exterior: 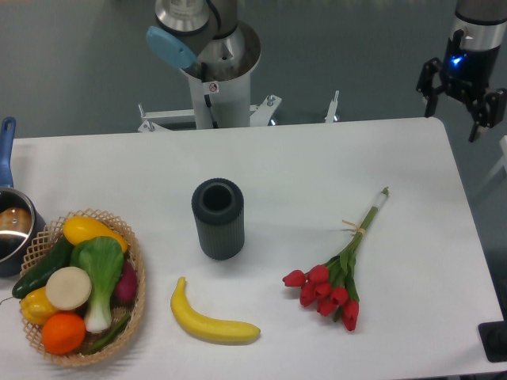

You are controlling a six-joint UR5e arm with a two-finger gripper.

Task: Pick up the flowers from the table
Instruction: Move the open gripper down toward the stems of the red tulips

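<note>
The flowers [337,273] lie flat on the white table [317,166] at the right front: red tulip buds toward the front, green stems tied with tan string running up and right. My gripper [462,105] hangs at the far right corner, above and beyond the table's back edge, well away from the flowers. Its two black fingers are spread apart with nothing between them.
A dark ribbed cylinder vase [218,218] stands mid-table. A banana [210,321] lies in front of it. A wicker basket [136,297] of vegetables and fruit sits at the front left, with a blue-handled pot [12,229] behind it. The robot base [214,71] stands behind the table.
</note>
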